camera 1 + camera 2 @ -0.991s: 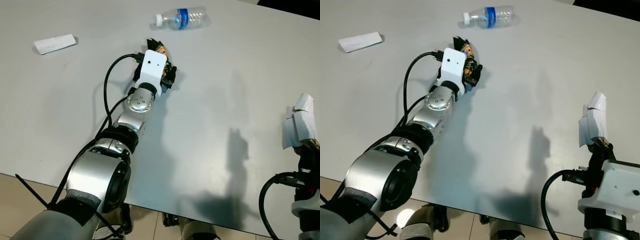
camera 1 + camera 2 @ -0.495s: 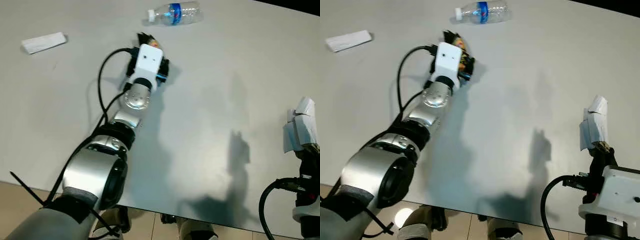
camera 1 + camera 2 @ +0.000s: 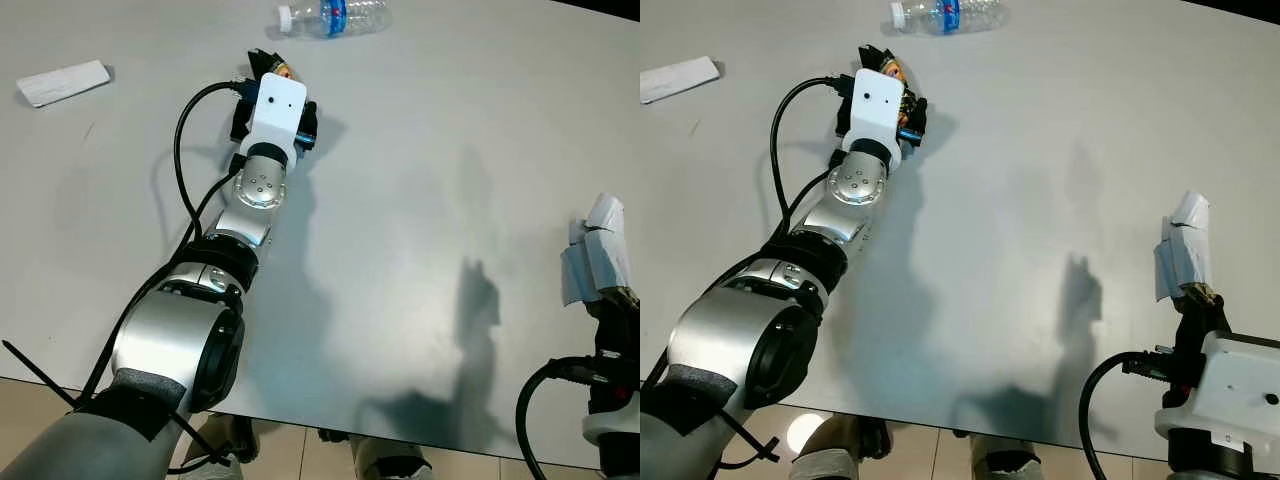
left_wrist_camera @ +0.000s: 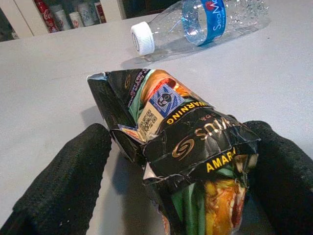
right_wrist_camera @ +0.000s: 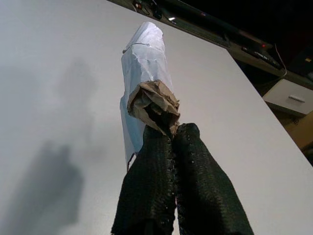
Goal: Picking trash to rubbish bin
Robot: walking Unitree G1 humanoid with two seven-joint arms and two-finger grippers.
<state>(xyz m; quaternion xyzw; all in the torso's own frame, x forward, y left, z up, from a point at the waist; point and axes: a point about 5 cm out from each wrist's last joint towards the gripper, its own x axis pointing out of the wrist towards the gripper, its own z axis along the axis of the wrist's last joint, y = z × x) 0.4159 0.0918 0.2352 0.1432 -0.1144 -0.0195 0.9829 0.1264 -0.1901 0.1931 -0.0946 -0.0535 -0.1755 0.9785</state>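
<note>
Step in hand: the left pincer [image 4: 166, 161] was reaching out over the white table [image 3: 420, 150] to take up a crumpled snack wrapper [image 4: 181, 147], a black and green foil bag lying on the tabletop near the far side.
Left pincer state: spread open, one black finger [image 4: 63, 181] on each side of the wrapper, neither yet pressed into it as far as the wrist view showed.
Right pincer: the right pincer [image 5: 168, 142] was clenched on a wad of white and brown paper [image 5: 144, 78], held upright near the table's near right edge.
Other trash: a clear plastic water bottle [image 3: 330, 16] with a blue label lay on its side just beyond the wrapper; a flat white paper packet [image 3: 63, 82] lay well apart to the left.
How to do it well: the foil was likely to crumple and slip, so the fingers ought to close across the thick folded middle of the bag, low near the tabletop, not on the loose torn edge.
Risk: a push forward could nudge the wrapper toward the bottle.
Bin: could not be placed from these views.
</note>
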